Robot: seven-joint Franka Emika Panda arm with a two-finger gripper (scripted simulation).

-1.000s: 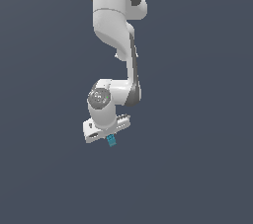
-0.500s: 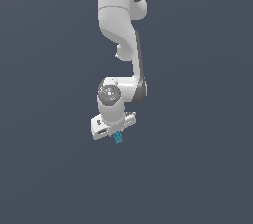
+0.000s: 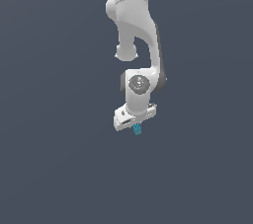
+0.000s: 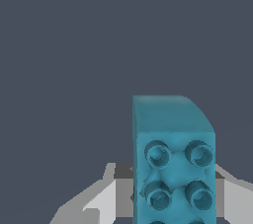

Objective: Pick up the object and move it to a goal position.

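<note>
The teal block is held clamped in the white gripper, protruding below the jaws at the arm's low end; in the wrist view the block is seen studded, flanked closely by grey fingers; plain dark background all around.

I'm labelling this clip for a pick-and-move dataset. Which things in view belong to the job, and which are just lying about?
Belongs to the job:
- small teal-blue studded rectangular block, sitting between the fingers
- white gripper on the white arm, shut on the block

Just lying about:
- nothing else shows; only a plain dark grey background, and no goal marker is visible
</note>
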